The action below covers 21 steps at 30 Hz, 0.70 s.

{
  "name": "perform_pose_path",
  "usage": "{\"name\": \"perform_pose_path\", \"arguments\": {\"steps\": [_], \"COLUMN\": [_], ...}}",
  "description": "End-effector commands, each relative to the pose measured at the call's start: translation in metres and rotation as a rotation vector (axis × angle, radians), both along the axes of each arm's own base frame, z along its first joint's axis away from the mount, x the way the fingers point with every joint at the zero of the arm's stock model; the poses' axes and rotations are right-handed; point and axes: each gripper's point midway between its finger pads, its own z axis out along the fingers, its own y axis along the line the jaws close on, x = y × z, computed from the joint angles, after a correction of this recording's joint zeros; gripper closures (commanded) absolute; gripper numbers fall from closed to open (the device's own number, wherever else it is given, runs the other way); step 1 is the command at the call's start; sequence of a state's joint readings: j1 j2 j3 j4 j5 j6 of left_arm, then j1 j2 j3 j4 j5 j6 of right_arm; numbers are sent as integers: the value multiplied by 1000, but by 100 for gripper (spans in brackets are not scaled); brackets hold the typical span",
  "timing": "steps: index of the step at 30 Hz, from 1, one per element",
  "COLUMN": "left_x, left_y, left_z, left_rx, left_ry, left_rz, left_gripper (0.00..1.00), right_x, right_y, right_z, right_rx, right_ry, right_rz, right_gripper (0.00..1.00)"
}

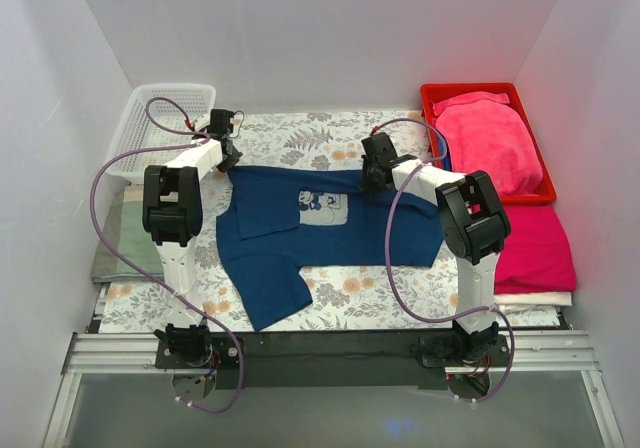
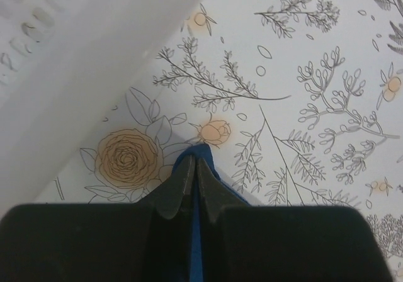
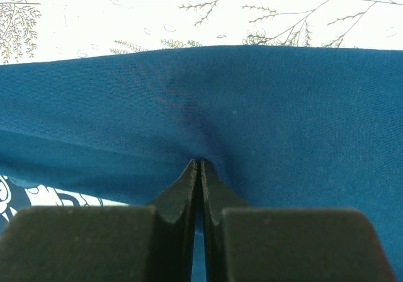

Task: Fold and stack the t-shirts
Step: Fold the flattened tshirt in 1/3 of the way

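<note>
The navy blue t-shirt (image 1: 300,233) lies spread on the flowered table cover, its pale blue cartoon-mouse print (image 1: 322,208) facing up. My left gripper (image 1: 229,158) is shut on the shirt's far left edge; in the left wrist view a blue cloth tip (image 2: 200,153) sticks out between the closed fingers. My right gripper (image 1: 374,178) is shut on the shirt's far edge to the right of the print; in the right wrist view blue cloth (image 3: 252,118) puckers at the closed fingertips. Magenta-pink folded shirts lie in a red tray (image 1: 434,93) and beside it (image 1: 535,253).
A white mesh basket (image 1: 165,118) stands at the back left. A grey-green folded cloth (image 1: 120,233) lies at the left edge. Purple cables loop from both arms. White walls enclose the table on three sides.
</note>
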State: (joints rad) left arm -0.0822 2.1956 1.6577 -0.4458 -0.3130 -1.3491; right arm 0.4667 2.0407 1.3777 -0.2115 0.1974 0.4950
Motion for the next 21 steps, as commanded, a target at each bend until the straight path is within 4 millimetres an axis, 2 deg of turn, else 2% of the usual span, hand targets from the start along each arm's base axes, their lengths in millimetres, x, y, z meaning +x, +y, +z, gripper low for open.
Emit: {"name": "perform_pose_path", "arguments": {"steps": [1, 5, 9, 10, 11, 13, 14, 17, 20, 21], "left_x": [2, -6, -5, -5, -2, 0, 6, 12, 11, 10], "left_y": [41, 47, 46, 48, 48, 40, 38, 30, 22, 18], "left_z": [54, 59, 65, 68, 82, 82, 92, 103, 119, 123], "left_rx": [109, 108, 82, 84, 72, 60, 49, 36, 31, 24], "left_ry": [-122, -145, -194, -212, -263, -283, -322, -369, -435, -448], "left_rz": [200, 270, 292, 311, 318, 245, 231, 164, 90, 64], "left_gripper": [100, 100, 100, 100, 100, 100, 95, 88, 74, 66], "right_x": [-54, -55, -56, -57, -57, -57, -56, -56, -56, -56], "right_y": [-46, -47, -47, -47, -47, -46, -46, -45, -45, -45], "right_z": [-54, -54, -54, -54, -54, -54, -54, -55, -54, -54], "right_rx": [-162, -162, -165, -164, -163, -161, -160, -157, -156, -155], "right_ry": [233, 235, 235, 236, 235, 236, 234, 236, 235, 235], "right_rz": [-30, -31, -29, -28, -28, -27, -27, -25, -25, -26], "right_gripper": [90, 91, 90, 91, 91, 91, 91, 91, 91, 91]}}
